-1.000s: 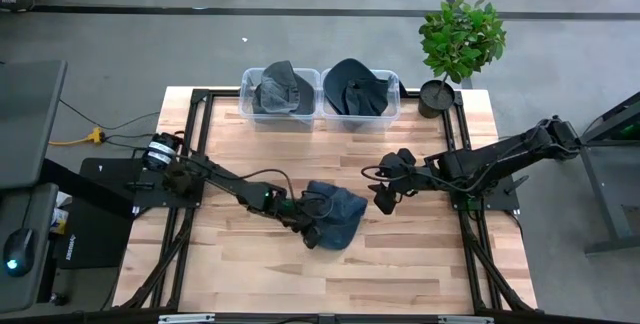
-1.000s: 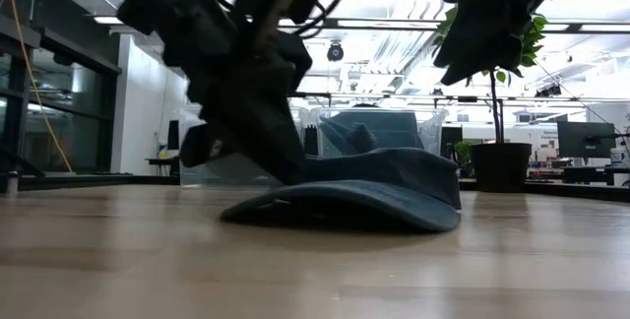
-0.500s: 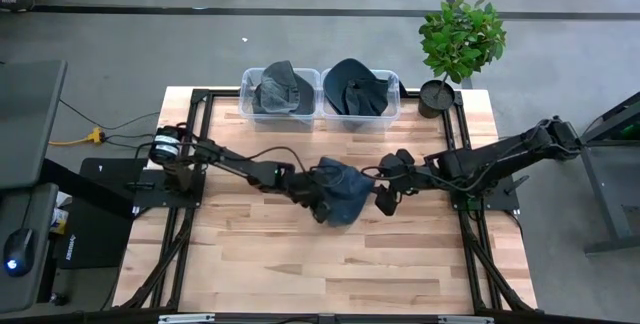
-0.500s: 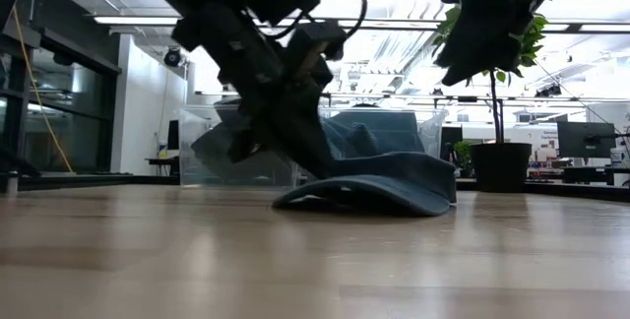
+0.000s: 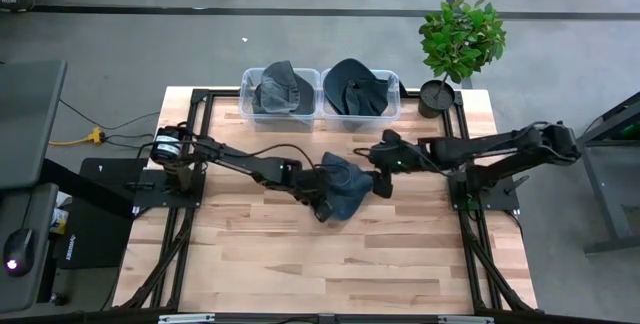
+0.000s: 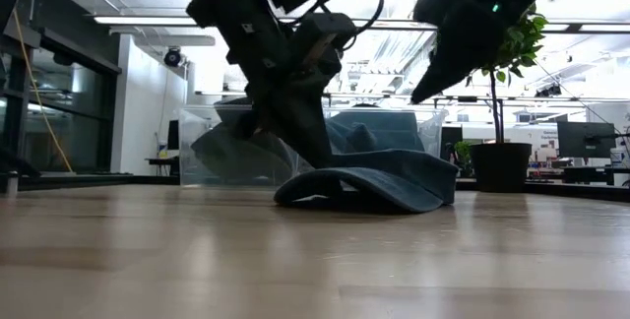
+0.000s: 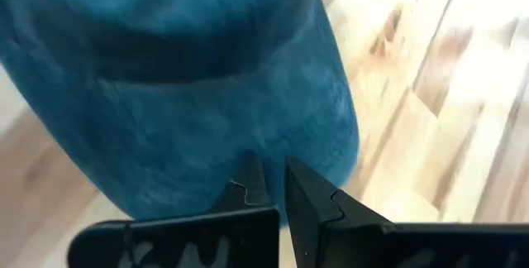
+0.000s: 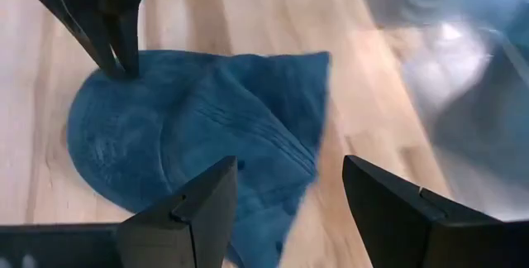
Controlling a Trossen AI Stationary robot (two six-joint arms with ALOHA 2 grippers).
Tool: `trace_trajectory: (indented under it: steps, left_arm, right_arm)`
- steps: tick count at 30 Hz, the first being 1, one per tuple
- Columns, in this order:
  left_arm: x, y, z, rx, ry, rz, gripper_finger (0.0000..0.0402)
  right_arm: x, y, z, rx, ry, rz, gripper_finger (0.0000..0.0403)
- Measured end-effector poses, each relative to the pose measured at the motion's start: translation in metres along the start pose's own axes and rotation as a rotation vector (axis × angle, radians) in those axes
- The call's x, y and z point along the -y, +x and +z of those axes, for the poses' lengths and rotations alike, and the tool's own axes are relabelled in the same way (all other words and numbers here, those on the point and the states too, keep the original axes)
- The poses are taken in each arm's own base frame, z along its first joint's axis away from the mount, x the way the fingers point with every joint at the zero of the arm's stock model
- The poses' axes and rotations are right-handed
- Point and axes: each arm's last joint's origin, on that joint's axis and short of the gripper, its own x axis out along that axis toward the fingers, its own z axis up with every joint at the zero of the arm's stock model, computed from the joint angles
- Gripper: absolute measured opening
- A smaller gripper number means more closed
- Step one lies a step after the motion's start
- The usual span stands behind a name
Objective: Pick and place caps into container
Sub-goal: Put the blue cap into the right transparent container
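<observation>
One dark blue cap (image 5: pixel 345 190) lies on the table's middle, brim toward the near-left; it also shows in the low view (image 6: pixel 379 183) and the right wrist view (image 8: pixel 190 136). My left gripper (image 5: pixel 324 210) is shut on its brim. My right gripper (image 5: pixel 384 180) hangs open just right of and above the cap's crown, touching nothing. Other caps lie in two clear bins at the far edge: grey-blue ones in the left bin (image 5: pixel 280 92), darker ones in the right bin (image 5: pixel 360 90). My left gripper (image 7: pixel 269 184) pinches the cap's brim at its outer edge (image 7: pixel 248 165) between both fingers. The fingers (image 8: pixel 116 40) come down from above, slanting from the table's left. The cap stays on the table, the brim edge barely raised (image 6: pixel 295 193).
A potted plant (image 5: pixel 458 44) stands at the far right corner, beside the right bin. Black frame rails (image 5: pixel 200 99) run along the table's sides. Bare wood (image 5: pixel 300 264) lies near of the cap.
My left gripper has dragged the cap by its brim toward the far edge and a little right; the cap slid along the table and bunched shorter. My right gripper has moved toward the far edge and the cap's crown, tipping downward, still open.
</observation>
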Motion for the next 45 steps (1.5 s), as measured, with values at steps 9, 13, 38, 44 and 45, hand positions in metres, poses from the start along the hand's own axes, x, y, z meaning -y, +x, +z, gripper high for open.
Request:
trace_trajectory:
  steps: [9,13,38,44,45]
  left_arm:
    - [0.009,-0.008,-0.007,-0.061,-0.004,0.11,0.0]
    - [0.007,-0.012,-0.007,-0.079,-0.002,0.177,0.0]
    - [-0.003,-0.017,-0.018,-0.212,-0.01,0.275,0.0]
    - [-0.003,-0.017,-0.018,-0.215,0.008,0.274,0.0]
    - [-0.003,-0.017,-0.018,-0.218,0.015,0.271,0.0]
  right_arm:
    - [0.011,0.033,-0.014,-0.054,-0.001,0.16,0.0216]
    - [-0.003,0.035,-0.018,-0.079,-0.08,0.244,0.0216]
    - [-0.01,0.069,-0.033,-0.17,-0.228,0.188,0.0216]
    - [-0.011,0.082,-0.038,-0.196,-0.215,0.227,0.0202]
    - [-0.012,0.084,-0.039,-0.2,-0.21,0.225,0.0196]
